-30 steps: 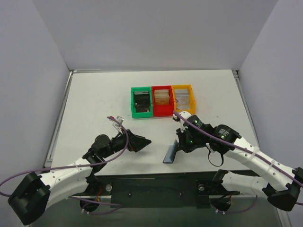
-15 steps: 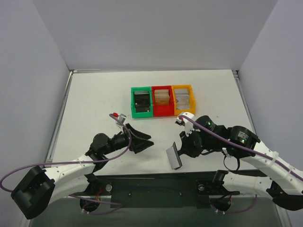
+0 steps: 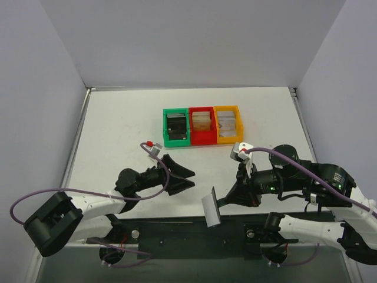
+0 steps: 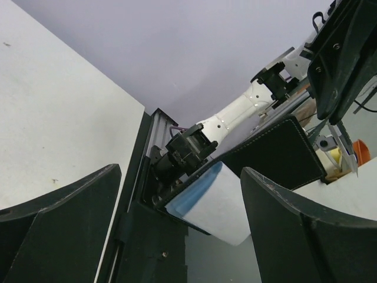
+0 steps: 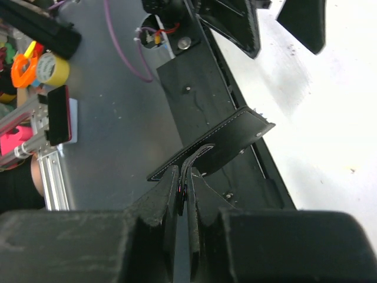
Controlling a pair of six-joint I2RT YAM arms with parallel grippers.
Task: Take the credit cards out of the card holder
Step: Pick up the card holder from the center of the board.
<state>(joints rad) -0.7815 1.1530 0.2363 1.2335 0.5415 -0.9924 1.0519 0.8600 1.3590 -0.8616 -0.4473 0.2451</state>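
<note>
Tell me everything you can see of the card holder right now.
The card holder is a black, leather-looking wallet with pale stitching and a glossy grey-blue inside. It hangs partly open and tilted over the table's near edge, pinched by one flap in the shut right gripper. Nothing else touches it.

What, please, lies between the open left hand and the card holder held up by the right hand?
Nothing: in the top view, only bare table shows between the left hand and the card holder.

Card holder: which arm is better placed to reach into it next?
Left. The left end effector is open, empty and faces the small black bifold card holder. The right end effector is shut on that holder, gripping it upright, so it is occupied.
</note>
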